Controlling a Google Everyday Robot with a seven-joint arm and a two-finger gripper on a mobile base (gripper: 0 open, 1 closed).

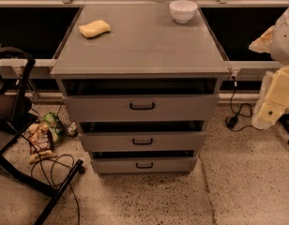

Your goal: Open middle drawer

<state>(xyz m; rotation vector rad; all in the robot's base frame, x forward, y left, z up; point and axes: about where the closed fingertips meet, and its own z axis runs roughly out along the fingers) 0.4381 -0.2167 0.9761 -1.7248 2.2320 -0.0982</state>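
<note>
A grey cabinet [140, 50] with three drawers stands in the middle of the camera view. The middle drawer [107, 142] has a low flat front with a small black bar handle [142, 141] at its centre. A dark gap shows above its front, and the front sits nearly flush with the drawers above and below. The taller top drawer [97, 108] is above it and the bottom drawer [111, 165] below. My gripper [274, 96] is at the right edge, level with the top drawer, well to the right of the cabinet and touching nothing.
A yellow sponge [94, 28] and a white bowl [183, 11] lie on the cabinet top. A black stand [22, 172] with cables and a snack bag [40, 142] are on the floor at left. A black cable and plug [232, 120] lie at right.
</note>
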